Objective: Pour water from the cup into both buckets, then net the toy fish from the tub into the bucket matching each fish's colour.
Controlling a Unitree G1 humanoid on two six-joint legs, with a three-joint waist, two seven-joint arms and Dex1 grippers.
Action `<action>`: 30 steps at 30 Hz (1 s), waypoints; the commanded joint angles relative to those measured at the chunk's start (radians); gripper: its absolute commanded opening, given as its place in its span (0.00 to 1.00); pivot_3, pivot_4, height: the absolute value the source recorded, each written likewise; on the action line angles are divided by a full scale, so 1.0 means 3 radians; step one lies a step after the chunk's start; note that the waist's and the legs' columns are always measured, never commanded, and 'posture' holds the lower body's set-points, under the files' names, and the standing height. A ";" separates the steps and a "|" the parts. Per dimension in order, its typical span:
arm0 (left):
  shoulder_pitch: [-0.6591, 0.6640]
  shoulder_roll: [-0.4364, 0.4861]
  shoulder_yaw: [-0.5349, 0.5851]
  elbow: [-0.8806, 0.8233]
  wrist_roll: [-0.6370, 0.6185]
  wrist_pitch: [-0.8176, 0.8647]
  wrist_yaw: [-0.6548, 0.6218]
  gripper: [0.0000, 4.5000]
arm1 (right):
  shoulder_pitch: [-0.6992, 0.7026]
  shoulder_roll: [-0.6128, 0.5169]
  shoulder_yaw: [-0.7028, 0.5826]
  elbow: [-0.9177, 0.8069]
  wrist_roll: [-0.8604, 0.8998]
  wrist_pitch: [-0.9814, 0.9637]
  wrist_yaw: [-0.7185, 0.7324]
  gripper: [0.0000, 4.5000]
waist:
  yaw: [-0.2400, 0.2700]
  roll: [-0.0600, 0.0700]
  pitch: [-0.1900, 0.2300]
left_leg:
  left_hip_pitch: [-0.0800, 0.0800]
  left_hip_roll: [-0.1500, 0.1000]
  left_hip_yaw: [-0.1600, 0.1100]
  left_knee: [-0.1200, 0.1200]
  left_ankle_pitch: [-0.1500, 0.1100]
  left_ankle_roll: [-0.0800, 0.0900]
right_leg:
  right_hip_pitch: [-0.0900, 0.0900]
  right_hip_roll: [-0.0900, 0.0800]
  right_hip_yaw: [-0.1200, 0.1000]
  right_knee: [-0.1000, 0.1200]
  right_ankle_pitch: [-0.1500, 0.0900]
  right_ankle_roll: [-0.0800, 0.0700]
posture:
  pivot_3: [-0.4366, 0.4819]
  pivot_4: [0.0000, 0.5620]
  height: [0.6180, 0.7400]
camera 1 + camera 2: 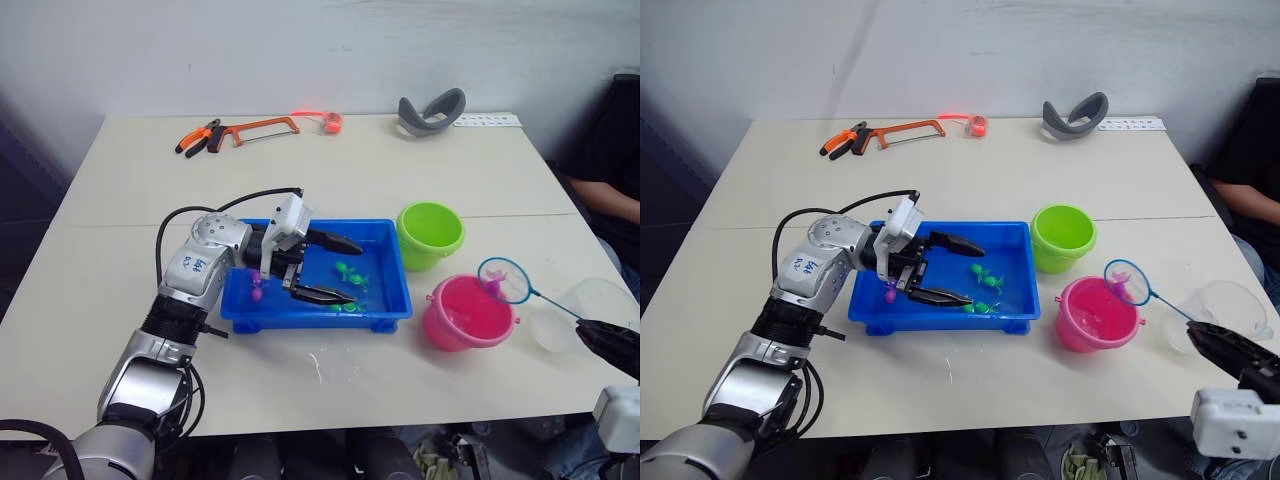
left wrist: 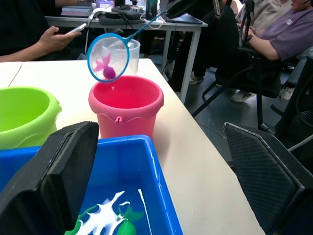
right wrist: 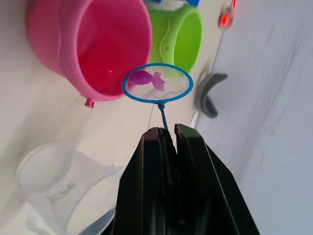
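As net [image 1: 504, 279] tops pink bucket [image 1: 468, 313], magenta fish [image 3: 146, 78] inside

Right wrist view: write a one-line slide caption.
Right gripper holds the net, pink fish inside, above the pink bucket.

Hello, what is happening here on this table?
The right gripper holds the net by its handle, over the pink bucket, with a pink fish in the net. The left gripper is open above the blue tub, where green fish and another pink fish remain. The green bucket stands beside the tub, and the cup near the right arm.
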 commanded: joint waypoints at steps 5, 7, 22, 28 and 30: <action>-0.0061 0.0007 0.0060 -0.0035 0.0017 -0.0045 0.0009 0.99 | 0.0067 -0.0030 -0.0195 0.0144 -0.0045 -0.0616 -0.0081 0.00 | -0.0002 0.0000 0.0001 | 0.0031 0.0000 -0.0001 -0.0004 -0.0002 0.0000 | 0.0035 -0.0001 -0.0002 -0.0010 0.0000 0.0000 | 0.48 0.27 1.00; -0.0070 -0.0003 0.0063 -0.0016 0.0023 -0.0055 0.0013 0.99 | 0.0047 -0.0066 -0.0254 0.0181 -0.0087 -0.0647 -0.0086 0.00 | -0.0007 0.0000 0.0001 | 0.0054 -0.0001 0.0000 -0.0009 -0.0006 0.0000 | 0.0059 -0.0002 -0.0002 -0.0017 -0.0001 -0.0001 | 0.48 0.27 1.00; -0.0055 0.0013 0.0059 0.0136 0.0104 -0.0193 -0.0042 0.99 | 0.0375 0.0015 -0.0047 -0.0164 0.1597 0.1166 0.0008 0.00 | -0.0006 0.0002 0.0001 | 0.0055 0.0009 -0.0003 -0.0016 -0.0006 0.0000 | 0.0061 -0.0010 0.0002 -0.0017 -0.0002 -0.0004 | 0.48 0.27 1.00; -0.0014 0.0276 0.0156 0.0226 0.0177 -0.0213 -0.0027 0.99 | 0.0069 -0.0556 0.0136 -0.0579 0.2988 0.2728 -0.0178 0.00 | -0.0036 0.0002 0.0001 | 0.0059 0.0013 -0.0002 -0.0025 -0.0008 0.0004 | 0.0062 -0.0014 0.0002 -0.0017 -0.0002 -0.0004 | 0.48 0.27 1.00; -0.0016 0.0421 0.0208 0.0311 0.0211 -0.0234 -0.0040 0.99 | -0.0220 -0.0780 0.0344 -0.0585 0.3267 0.3036 -0.0261 0.00 | -0.0023 0.0002 0.0001 | 0.0061 0.0011 -0.0005 -0.0038 -0.0013 0.0018 | 0.0060 -0.0016 0.0003 -0.0018 -0.0003 -0.0006 | 0.48 0.27 1.00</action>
